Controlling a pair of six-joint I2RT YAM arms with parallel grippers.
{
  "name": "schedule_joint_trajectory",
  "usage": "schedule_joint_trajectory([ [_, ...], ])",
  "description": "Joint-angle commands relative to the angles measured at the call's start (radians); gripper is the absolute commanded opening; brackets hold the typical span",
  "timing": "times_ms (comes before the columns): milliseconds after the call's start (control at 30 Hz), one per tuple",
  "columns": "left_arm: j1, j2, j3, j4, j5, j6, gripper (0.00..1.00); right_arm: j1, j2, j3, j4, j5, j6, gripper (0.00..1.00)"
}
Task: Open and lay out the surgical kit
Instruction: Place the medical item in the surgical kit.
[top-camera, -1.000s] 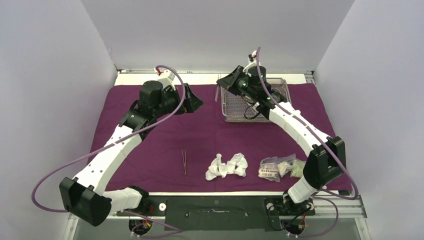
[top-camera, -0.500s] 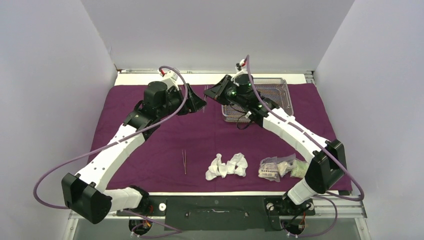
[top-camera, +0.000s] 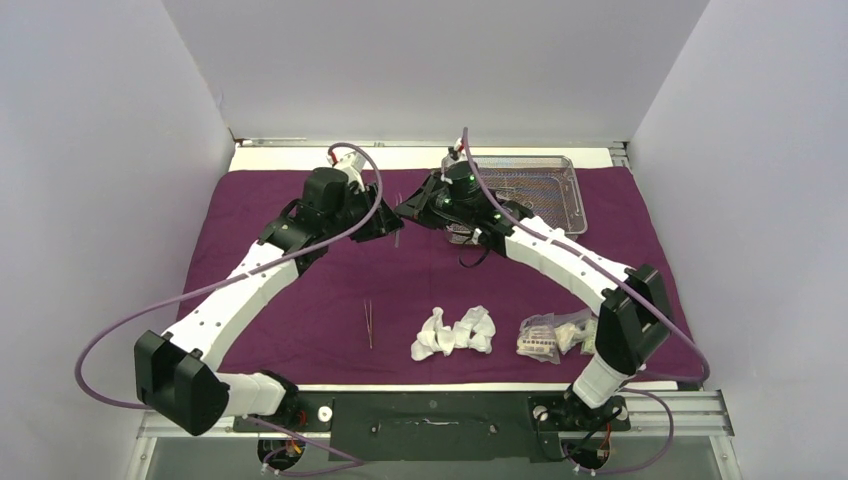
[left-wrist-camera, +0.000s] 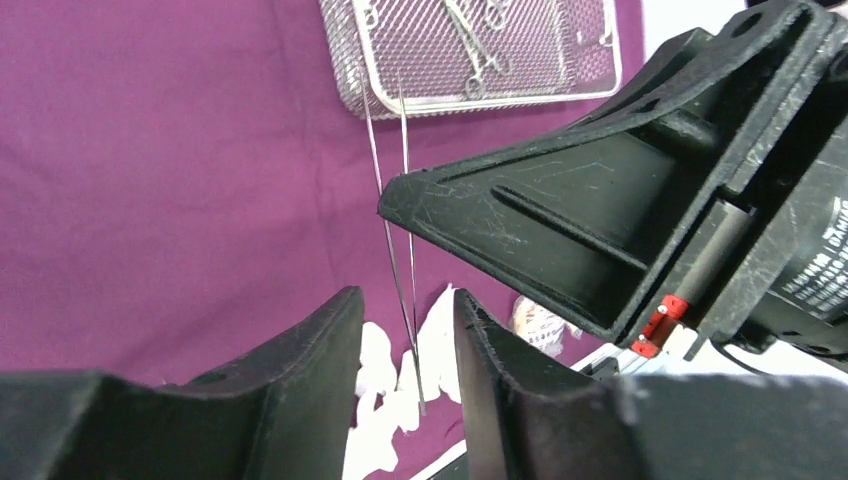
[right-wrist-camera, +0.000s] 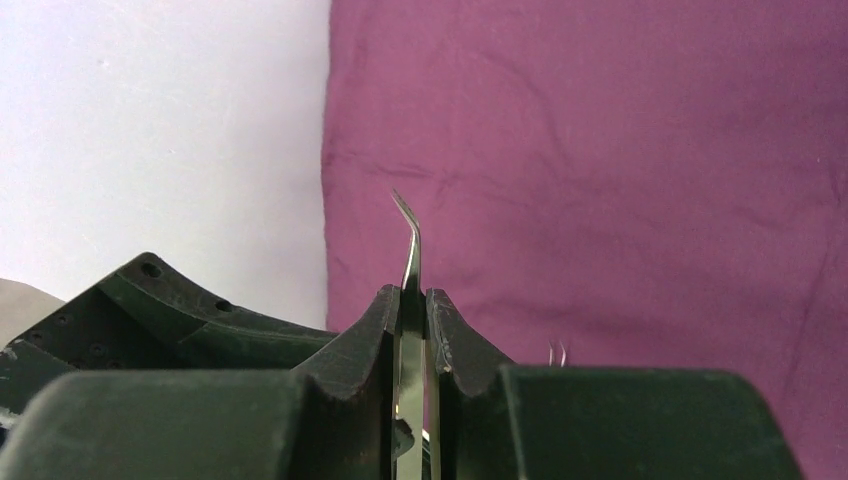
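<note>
1. The tweezers (right-wrist-camera: 411, 262) are thin sprung steel with a bent tip. I judge them very light, slick and easy to twist or flick out of a pinch. The best hold is on the mid-shank, squeezing both blades together and staying clear of the tip.
2. The right hand (right-wrist-camera: 412, 300) is clenched on that shank, and the bent tip pokes out past its fingertips toward the middle of the right wrist view.
3. The tweezers are in the air over the purple cloth (top-camera: 450, 280), at upper centre of the overhead view and just left of the tray (top-camera: 545, 190).
4. The left hand (left-wrist-camera: 403, 298) is closing with its fingers still a little apart. In the left wrist view the two blades run down into the gap between those fingers, and I see no contact with either pad.
5. Both arms reach in to upper centre of the overhead frame with the hands nose to nose, nearly touching. It reads as a right-to-left handover not yet made.
6. The cloth is spread flat on the counter (top-camera: 420, 157). The tray at upper right has forceps (left-wrist-camera: 470, 50) in it.
7. A second tweezers (top-camera: 369, 323) lies at lower centre-left. The gauze wads (top-camera: 455, 332) are at lower centre and the packets (top-camera: 555, 335) at lower right.
8. The risk is slip, not load. The left hand should catch both blades before the right lets go, since pinching one blade would likely let the tool pivot and drop.
</note>
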Motion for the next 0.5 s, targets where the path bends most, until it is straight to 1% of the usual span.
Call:
schedule_joint_trajectory([
  [0, 0.001, 0.021, 0.026, -0.06, -0.016, 0.042, 0.33, 0.027, 0.023, 0.054, -0.006, -0.009, -0.008, 0.05],
  [100, 0.001, 0.028, 0.007, -0.066, -0.007, 0.04, 0.3, 0.028, 0.035, 0.062, -0.004, -0.026, -0.005, 0.05],
  [200, 0.001, 0.031, -0.008, -0.057, 0.01, 0.03, 0.24, 0.028, 0.046, 0.069, -0.003, -0.045, -0.003, 0.05],
  [300, 0.001, 0.029, -0.012, -0.052, 0.021, 0.025, 0.13, 0.03, 0.054, 0.067, -0.002, -0.063, -0.004, 0.05],
  [367, 0.001, 0.024, -0.018, -0.047, 0.023, 0.026, 0.0, 0.03, 0.059, 0.065, -0.002, -0.075, -0.008, 0.05],
  [467, 0.001, 0.016, -0.031, -0.049, 0.017, 0.031, 0.0, 0.031, 0.065, 0.065, 0.0, -0.093, -0.016, 0.05],
])
